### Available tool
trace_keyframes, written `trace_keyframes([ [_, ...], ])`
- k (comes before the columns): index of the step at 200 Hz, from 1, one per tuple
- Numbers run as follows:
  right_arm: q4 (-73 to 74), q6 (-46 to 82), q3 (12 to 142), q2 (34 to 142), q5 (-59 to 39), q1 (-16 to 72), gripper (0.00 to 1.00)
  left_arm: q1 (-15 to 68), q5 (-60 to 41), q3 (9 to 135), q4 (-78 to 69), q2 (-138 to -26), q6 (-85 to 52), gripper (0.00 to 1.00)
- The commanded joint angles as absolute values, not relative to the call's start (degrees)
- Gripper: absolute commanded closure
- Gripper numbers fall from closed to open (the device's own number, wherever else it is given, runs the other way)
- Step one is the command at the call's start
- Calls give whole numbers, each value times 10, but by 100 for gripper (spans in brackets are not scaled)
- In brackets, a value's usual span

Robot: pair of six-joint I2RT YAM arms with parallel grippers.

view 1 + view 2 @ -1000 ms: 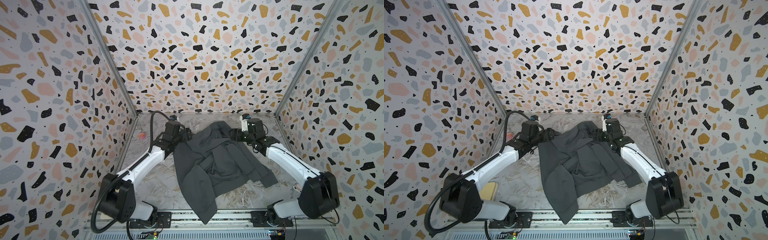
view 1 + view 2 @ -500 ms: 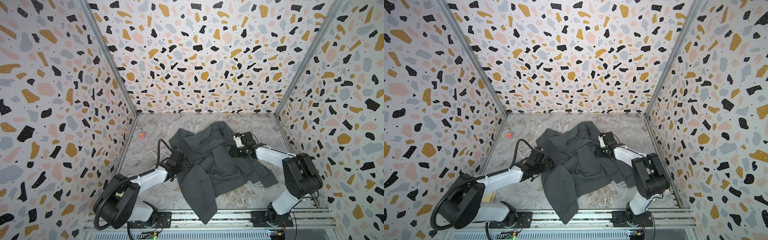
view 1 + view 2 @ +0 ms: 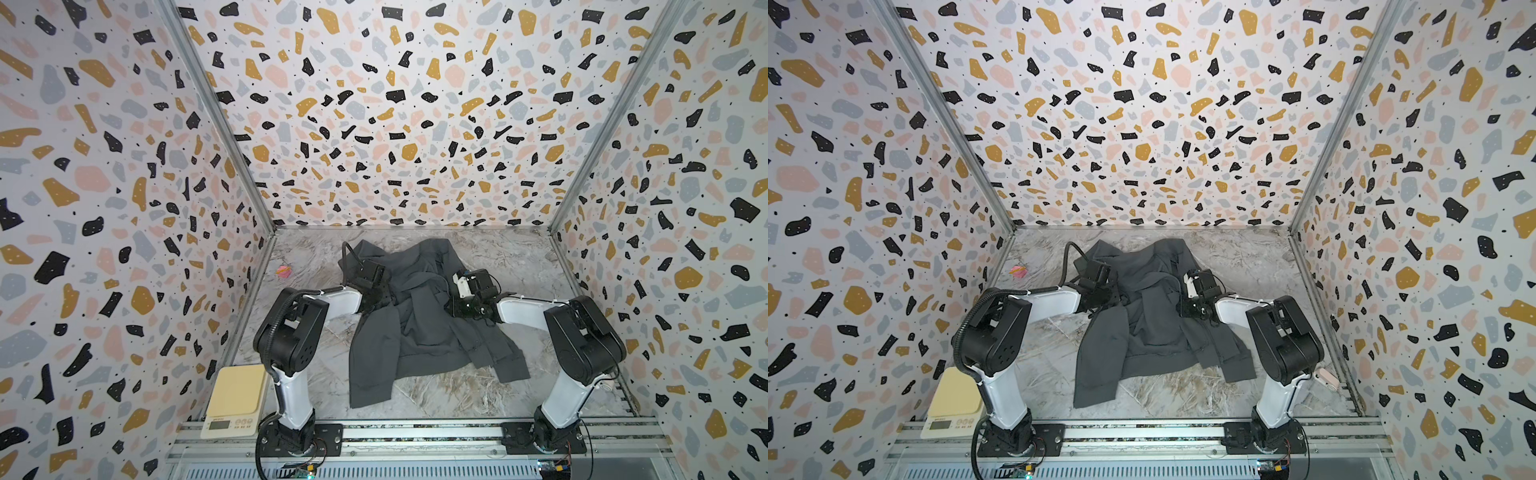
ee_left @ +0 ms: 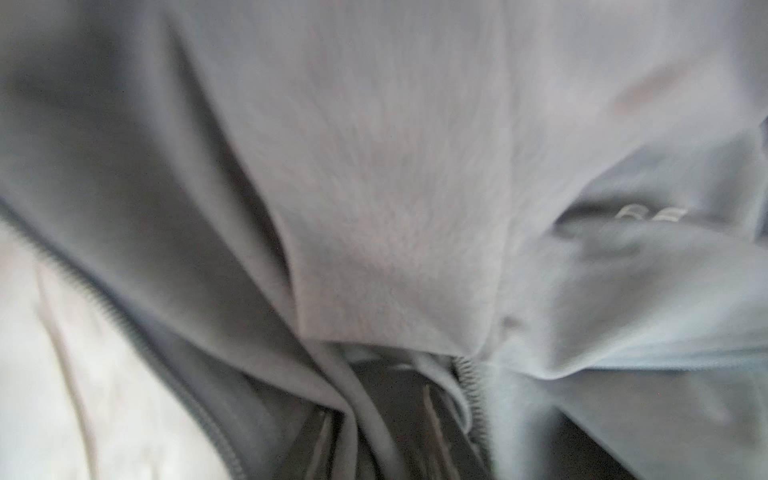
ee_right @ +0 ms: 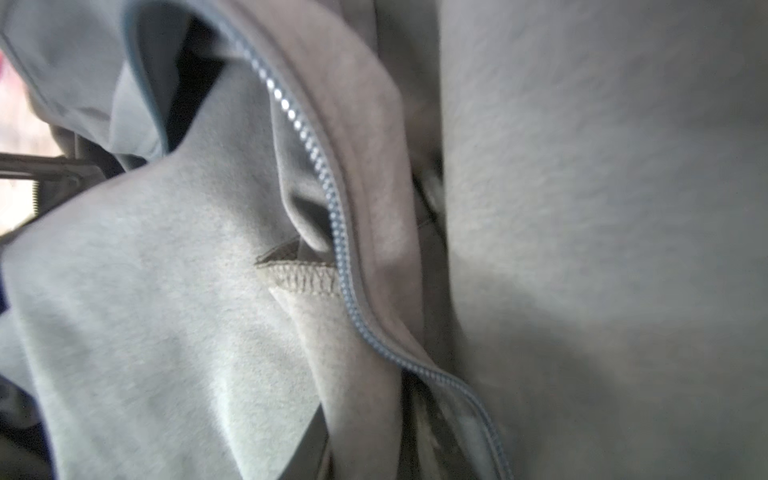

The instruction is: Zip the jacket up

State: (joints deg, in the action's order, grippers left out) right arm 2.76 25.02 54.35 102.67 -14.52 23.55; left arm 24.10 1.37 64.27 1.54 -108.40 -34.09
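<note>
left gripper [image 4: 395,424] opening around jacket [image 3: 419,328] fold, fingers mostly buried | right gripper [image 5: 374,436] opening at its zipper edge [image 5: 332,208], tips cut off | both wrist views blurred

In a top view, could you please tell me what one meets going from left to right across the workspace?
pale yellow scale → small pink object → jacket → right arm's black elbow housing

Marble tabletop [image 3: 457,399], crumpled jacket [image 3: 415,328], pink scrap [image 3: 283,271]
</note>
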Motion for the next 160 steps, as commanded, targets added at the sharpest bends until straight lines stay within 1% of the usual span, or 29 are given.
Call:
trace_keyframes([
  [1,-31,237,586,997,-105,219,60,233,37,694,82,-1055,-279,36],
  [12,-63,227,594,969,-81,220,53,232,59,677,91,-1020,-269,25],
  [25,-97,221,594,934,-57,222,47,229,84,631,91,-967,-273,12],
  [45,-143,216,586,889,-32,235,42,221,103,536,86,-880,-298,2],
  [63,-178,212,586,853,-15,280,37,216,107,446,79,-796,-331,0],
  [78,-196,218,597,839,2,350,32,213,108,387,79,-722,-358,0],
  [92,-206,232,615,847,1,415,31,204,116,353,88,-648,-383,0],
  [112,-212,249,644,882,11,497,31,194,139,315,104,-535,-407,0],
  [129,-215,251,674,925,7,551,31,191,161,289,108,-436,-433,0],
  [148,-224,243,718,977,7,611,32,189,204,285,143,-344,-457,0],
  [160,-233,237,744,1006,28,647,32,188,227,293,165,-301,-463,1],
])
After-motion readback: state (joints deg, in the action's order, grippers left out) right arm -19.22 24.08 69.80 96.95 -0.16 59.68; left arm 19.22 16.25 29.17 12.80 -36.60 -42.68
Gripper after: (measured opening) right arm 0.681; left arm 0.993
